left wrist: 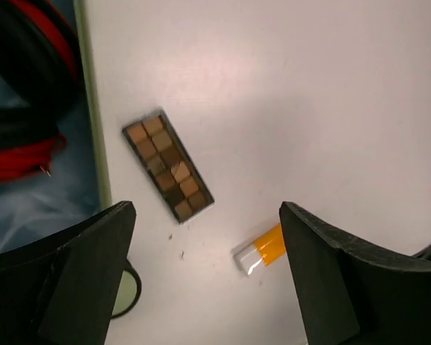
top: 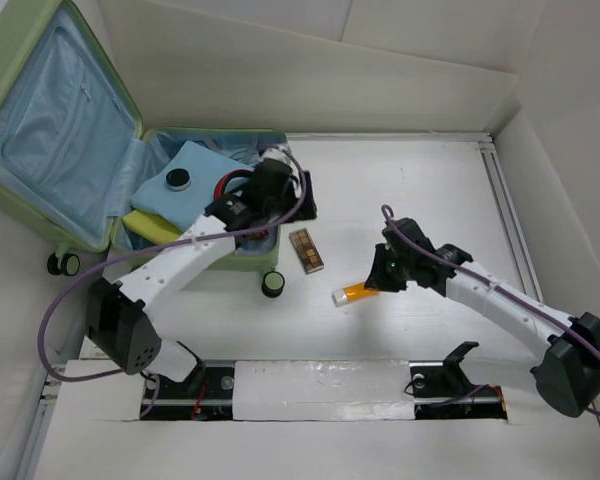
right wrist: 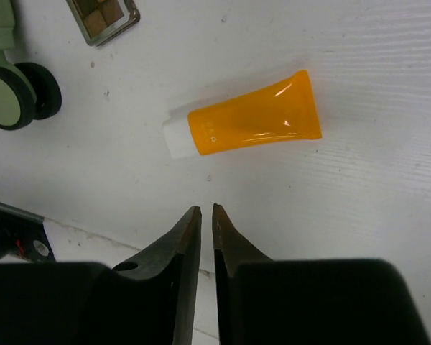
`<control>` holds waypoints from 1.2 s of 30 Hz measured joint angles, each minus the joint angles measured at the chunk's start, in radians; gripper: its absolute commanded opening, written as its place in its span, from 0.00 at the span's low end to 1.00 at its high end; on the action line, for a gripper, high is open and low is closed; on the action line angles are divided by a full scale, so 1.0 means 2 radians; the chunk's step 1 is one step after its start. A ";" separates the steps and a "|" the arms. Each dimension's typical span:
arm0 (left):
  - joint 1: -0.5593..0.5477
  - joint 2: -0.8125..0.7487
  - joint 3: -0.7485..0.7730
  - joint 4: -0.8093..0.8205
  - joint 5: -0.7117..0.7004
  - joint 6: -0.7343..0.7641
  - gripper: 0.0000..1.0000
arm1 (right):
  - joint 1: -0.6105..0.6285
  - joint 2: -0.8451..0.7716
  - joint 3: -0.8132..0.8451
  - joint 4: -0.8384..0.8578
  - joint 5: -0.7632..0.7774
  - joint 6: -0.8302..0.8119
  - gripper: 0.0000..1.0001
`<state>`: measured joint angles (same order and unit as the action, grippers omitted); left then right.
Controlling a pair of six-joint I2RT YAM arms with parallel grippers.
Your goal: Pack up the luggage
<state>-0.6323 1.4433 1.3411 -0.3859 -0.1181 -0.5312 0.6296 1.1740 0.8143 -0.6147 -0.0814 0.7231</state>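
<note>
Your right pincer (right wrist: 206, 215) is sitting almost pressed together and empty at lower centre, with the orange tube (right wrist: 251, 122) lying just above it, not gripped. Your left pincer (left wrist: 208, 237) is hanging spread wide over the makeup palette (left wrist: 169, 167). The suitcase (top: 55, 130) is lying open at upper left, ready to take both.

Bare table (top: 410, 190) around tube (top: 352, 293); palette (top: 306, 250), luggage wheel (top: 272, 284) to left.
</note>
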 measured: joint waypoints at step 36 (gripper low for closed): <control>-0.115 0.267 0.005 -0.022 -0.146 -0.170 0.47 | -0.022 -0.175 -0.005 -0.109 0.026 0.012 0.57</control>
<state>-0.8619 1.9781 1.3506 -0.4301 -0.4107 -0.8707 0.5850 0.8246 0.8051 -0.8333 -0.0296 0.7475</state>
